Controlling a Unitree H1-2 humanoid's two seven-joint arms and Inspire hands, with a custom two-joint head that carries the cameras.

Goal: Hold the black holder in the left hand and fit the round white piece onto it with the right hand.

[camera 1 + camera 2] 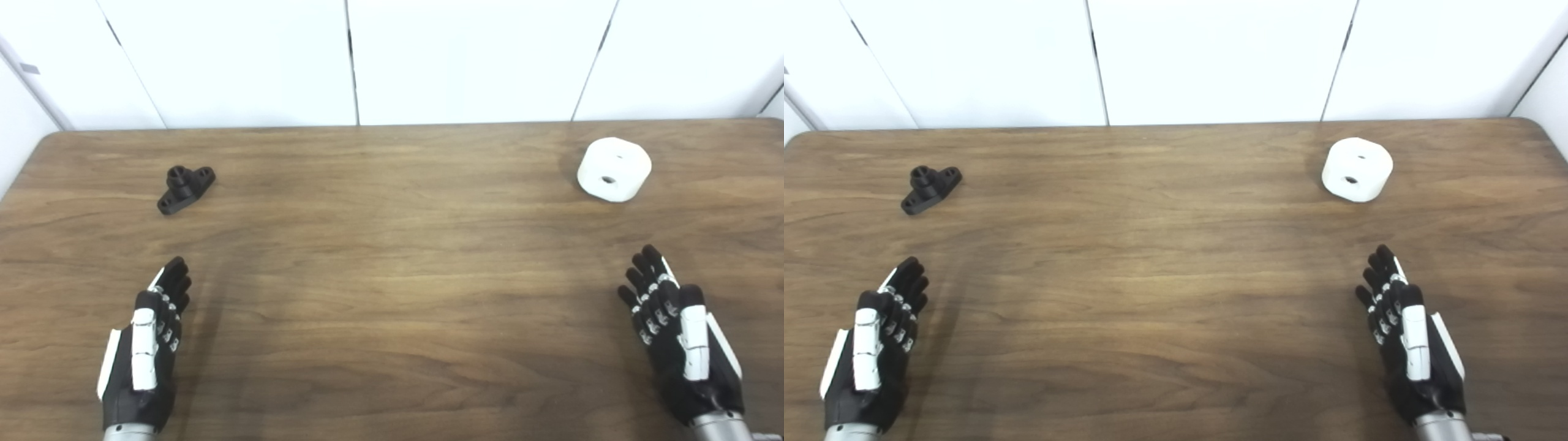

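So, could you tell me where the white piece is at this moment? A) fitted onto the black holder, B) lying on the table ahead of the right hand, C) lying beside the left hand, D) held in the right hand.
B: the white piece lies on the table ahead of the right hand, which is open and empty, far from the holder on the left side.
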